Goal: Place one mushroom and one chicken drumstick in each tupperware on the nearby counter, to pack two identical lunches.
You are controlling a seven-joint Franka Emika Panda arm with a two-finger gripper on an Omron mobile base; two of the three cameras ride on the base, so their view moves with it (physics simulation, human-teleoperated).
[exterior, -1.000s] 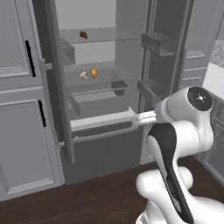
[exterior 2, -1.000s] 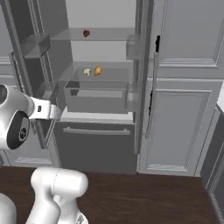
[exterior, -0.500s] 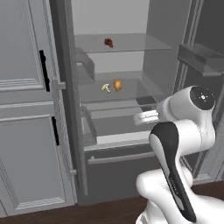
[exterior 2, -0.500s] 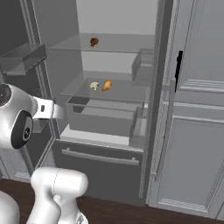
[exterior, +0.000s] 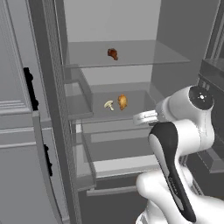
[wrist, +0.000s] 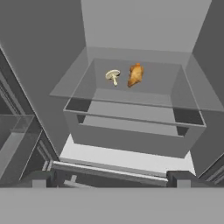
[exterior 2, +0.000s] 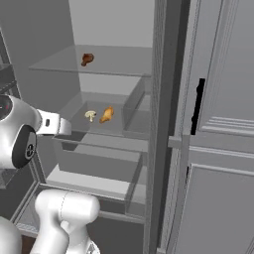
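The open fridge [exterior: 131,26] stands before the arm [exterior: 175,144], doors swung wide; its middle glass shelf [wrist: 131,94] is the landmark here; below that shelf sits a clear drawer [wrist: 131,131]; on the shelf, towards the back, an orange-brown chicken drumstick [wrist: 135,74] lies just beside a pale mushroom [wrist: 113,76], the two apart; a second, darker drumstick [exterior: 113,54] rests on the shelf above; the tool [wrist: 109,178] hangs in front of the middle shelf, lower, fingers spread wide and empty.
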